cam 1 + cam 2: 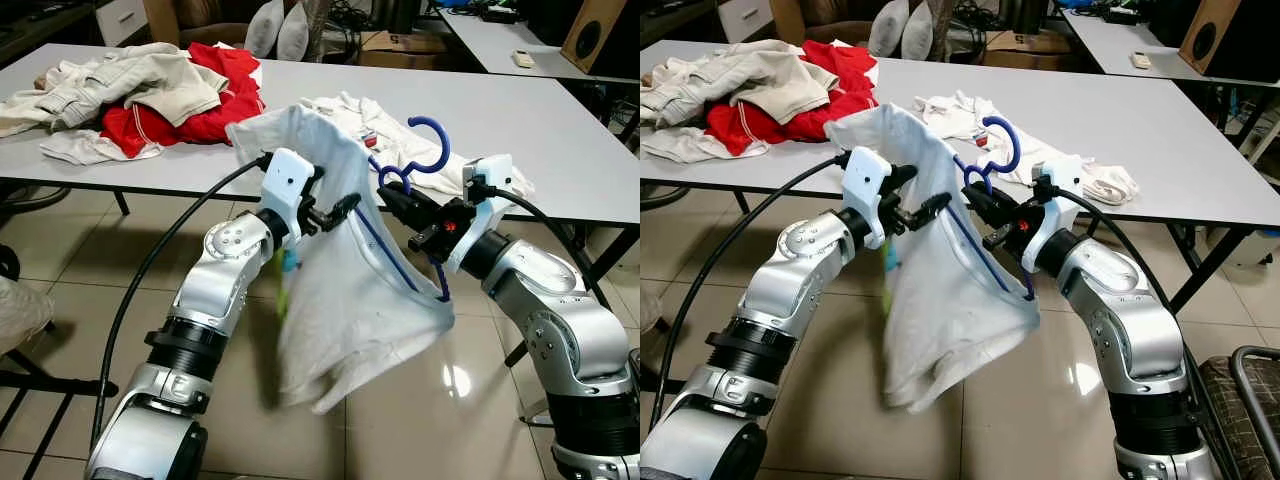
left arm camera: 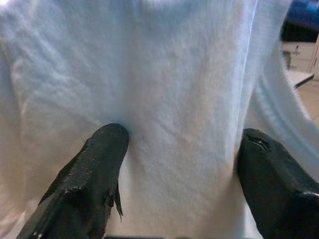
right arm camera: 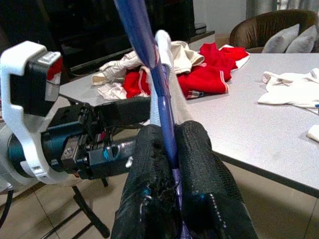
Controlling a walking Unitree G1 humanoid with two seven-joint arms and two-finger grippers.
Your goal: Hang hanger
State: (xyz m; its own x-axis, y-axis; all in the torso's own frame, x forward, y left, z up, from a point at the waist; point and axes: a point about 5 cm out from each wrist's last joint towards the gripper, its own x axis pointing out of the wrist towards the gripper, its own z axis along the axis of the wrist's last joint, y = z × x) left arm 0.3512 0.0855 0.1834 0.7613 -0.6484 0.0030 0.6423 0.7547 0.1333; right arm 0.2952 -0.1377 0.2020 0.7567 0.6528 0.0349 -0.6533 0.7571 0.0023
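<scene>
A blue plastic hanger (image 1: 432,150) sits inside the neck of a white shirt (image 1: 340,310), its hook sticking up above the cloth. My right gripper (image 1: 395,197) is shut on the hanger just below the hook; in the right wrist view its fingers (image 3: 149,164) pinch the blue bar (image 3: 134,30). The shirt droops in front of the table toward the floor. My left gripper (image 1: 340,210) stands open against the shirt's upper side. Its fingers (image 2: 94,174) are spread apart with white cloth stretched across them.
The grey table (image 1: 560,130) runs behind the arms. It holds a red garment (image 1: 200,110), beige clothes (image 1: 120,80) and another white garment (image 1: 350,115). A table leg (image 1: 600,260) slants at the right, and a chair (image 1: 1240,400) stands at the lower right.
</scene>
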